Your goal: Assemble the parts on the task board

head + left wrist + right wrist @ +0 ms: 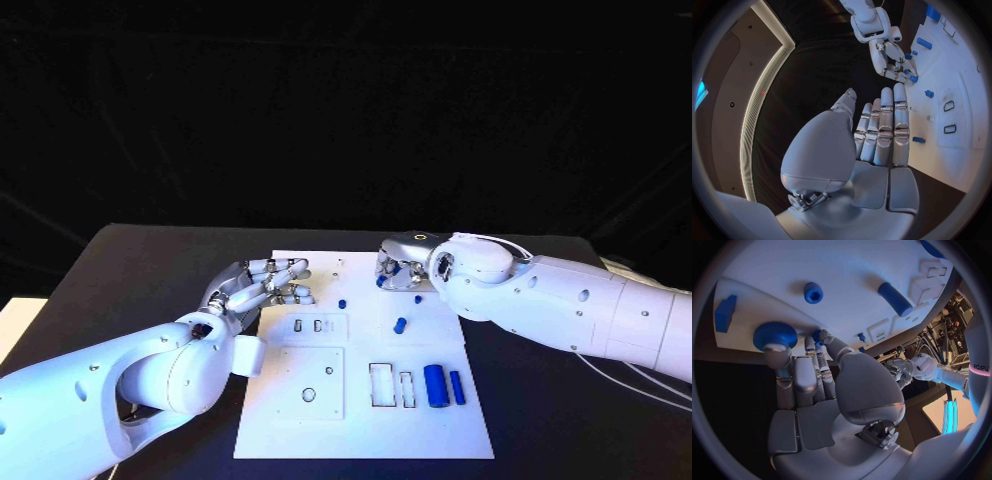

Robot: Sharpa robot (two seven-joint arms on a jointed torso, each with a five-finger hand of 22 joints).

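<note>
You have the right hand (817, 385) pinching a blue knob (775, 334), left hand (260, 285) spread empty, and at least 3 cylinders (444, 385) loose on the task board (433, 425): assembly looks early.

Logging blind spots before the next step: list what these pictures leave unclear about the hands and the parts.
- Right hand, head view: its own wrist hides the fingertips.
- Blue knurled part, right wrist view: fingers reach it, but a firm grip cannot be confirmed.
- Left hand, head view: no contact with the task board, but its fingers cover part of the board's edge.
</note>
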